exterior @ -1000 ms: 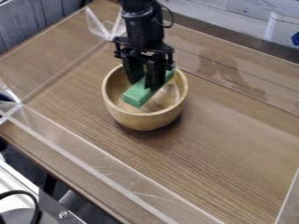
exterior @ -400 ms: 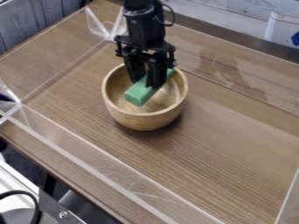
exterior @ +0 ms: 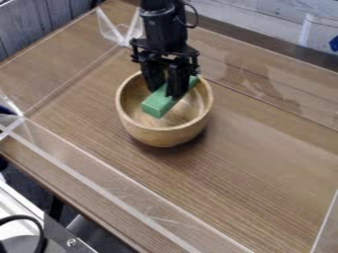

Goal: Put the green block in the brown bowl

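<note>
The brown bowl point(exterior: 148, 134) sits on the wooden table, left of centre. The green block point(exterior: 158, 103) is inside it, tilted, with its near end low in the bowl and its far end raised toward the far rim. My gripper point(exterior: 172, 87) points almost straight down into the bowl. Its black fingers point(exterior: 187, 79) stand on either side of the block's middle and look shut on it. The contact itself is partly hidden by the fingers.
A low clear plastic wall point(exterior: 79, 148) runs around the tabletop, along the near-left side and the back. Wooden tabletop point(exterior: 264, 138) spreads to the right of the bowl. A white object point(exterior: 322, 30) stands beyond the far right corner.
</note>
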